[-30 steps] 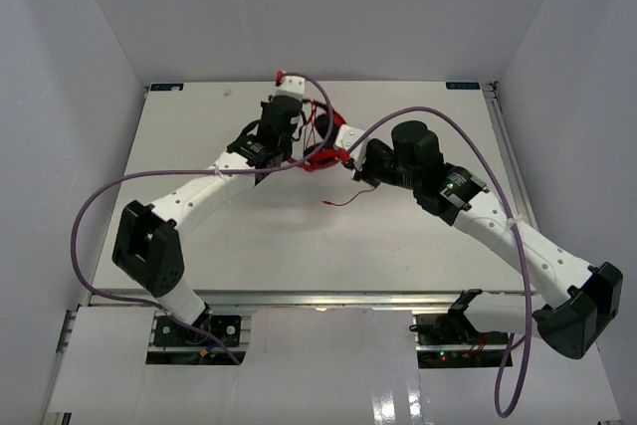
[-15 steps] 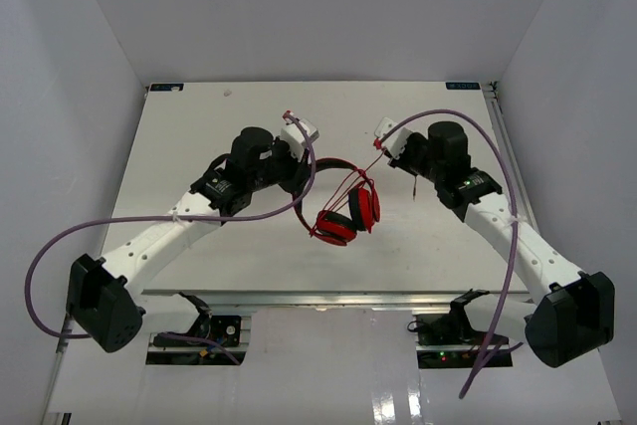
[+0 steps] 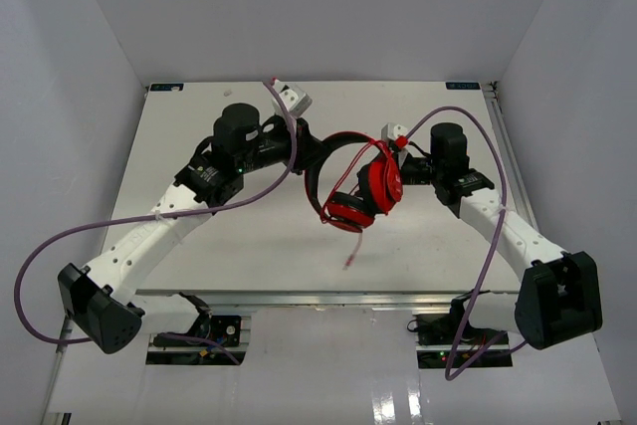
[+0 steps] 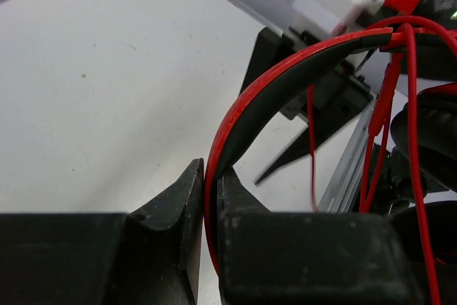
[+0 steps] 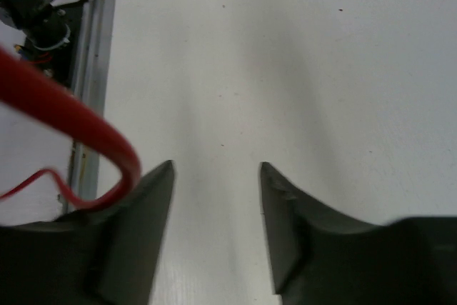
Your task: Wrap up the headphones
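Note:
The red headphones [image 3: 383, 184] hang in the air over the table's middle, ear cups down. My left gripper [image 3: 309, 158] is shut on the red-and-black headband [image 4: 285, 76], which runs between its jaws [image 4: 211, 183] and arcs up to the right. The thin red cable [image 4: 410, 112] crosses the band in several strands, and its loose end [image 3: 350, 258] dangles toward the table. My right gripper [image 3: 403, 164] sits just right of the ear cups. It is open [image 5: 216, 169] with nothing between its fingers. A loop of red cable [image 5: 78, 116] lies against the outside of its left finger.
The white table [image 3: 199, 246] is walled on three sides. A metal rail [image 3: 328, 298] runs along its near edge. Thick purple robot cables [image 3: 60, 246] loop off both arms, the right one [image 3: 493, 196] arching over the right forearm.
The left arm has lifted the headphones higher and carried them right. The right gripper, shut a second ago, has opened and swung in beside the ear cups; the cable end now hangs free.

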